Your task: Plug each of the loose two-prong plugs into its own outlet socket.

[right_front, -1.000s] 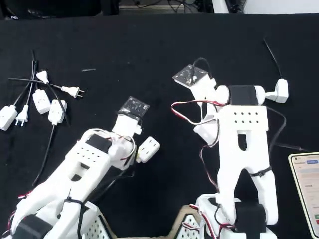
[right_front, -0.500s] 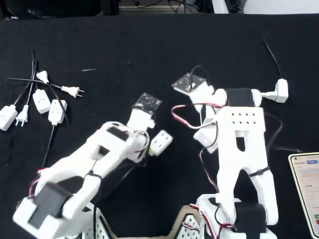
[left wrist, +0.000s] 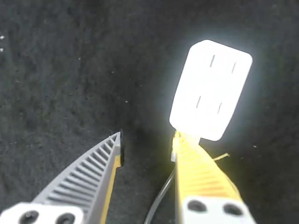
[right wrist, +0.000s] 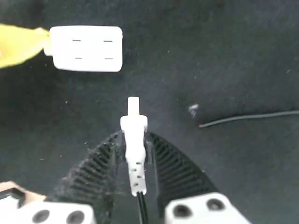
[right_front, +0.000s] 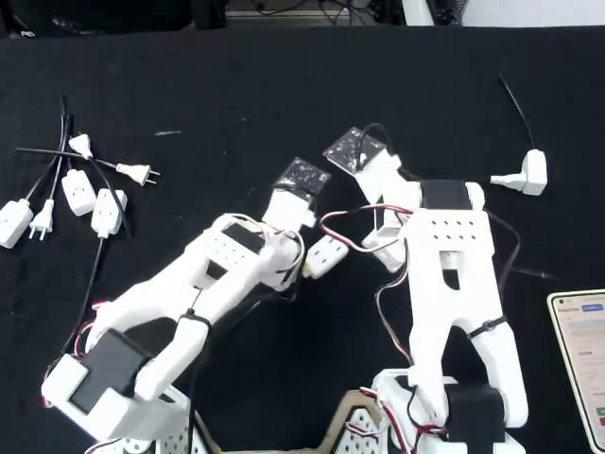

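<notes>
A white outlet socket block [left wrist: 210,91] lies on the black mat, its short end against the tip of my left gripper's yellow finger [left wrist: 198,172]. My left gripper [left wrist: 147,140] is open, and the socket's thin cable runs back between its fingers. In the high view this socket [right_front: 328,255] sits mid-table between the two arms. My right gripper [right wrist: 134,137] is shut on a white two-prong plug [right wrist: 134,122]. The plug's tip points at the socket [right wrist: 86,48], a short gap away. The right gripper [right_front: 380,246] is just right of the socket.
Several loose plugs and sockets with black cables [right_front: 80,189] lie at the far left. Another white plug [right_front: 525,173] with its cable lies at the back right. A phone [right_front: 579,364] rests at the right edge.
The left arm swung right and away from its base, bringing the socket block with it toward the right gripper. The right arm turned slightly left toward the socket.
</notes>
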Robot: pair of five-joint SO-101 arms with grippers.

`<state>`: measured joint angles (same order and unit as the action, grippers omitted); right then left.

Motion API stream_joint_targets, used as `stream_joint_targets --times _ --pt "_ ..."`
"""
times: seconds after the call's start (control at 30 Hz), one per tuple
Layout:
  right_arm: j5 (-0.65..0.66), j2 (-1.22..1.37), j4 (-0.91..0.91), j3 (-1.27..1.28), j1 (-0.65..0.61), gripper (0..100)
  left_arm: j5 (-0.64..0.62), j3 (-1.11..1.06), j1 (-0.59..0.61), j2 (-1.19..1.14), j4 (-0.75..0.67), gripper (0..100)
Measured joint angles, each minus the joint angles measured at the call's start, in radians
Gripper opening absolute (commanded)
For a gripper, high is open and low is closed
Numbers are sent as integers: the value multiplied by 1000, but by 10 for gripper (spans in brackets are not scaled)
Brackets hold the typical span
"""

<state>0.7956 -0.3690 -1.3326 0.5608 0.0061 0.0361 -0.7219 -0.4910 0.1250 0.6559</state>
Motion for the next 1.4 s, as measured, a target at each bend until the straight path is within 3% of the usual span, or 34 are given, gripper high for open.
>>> stream_joint_targets --times 0.2,0.53,0.9,1.4 --pt "11 146 -49 -106 -18 10 0 -86 25 184 100 184" --pt "-21 539 -336 -588 -57 10 129 -333 238 497 275 184" --pt "-150 772 -379 -749 -183 10 137 -537 261 571 124 184" --pt "-167 902 -399 -884 -186 10 127 -537 261 571 115 184"
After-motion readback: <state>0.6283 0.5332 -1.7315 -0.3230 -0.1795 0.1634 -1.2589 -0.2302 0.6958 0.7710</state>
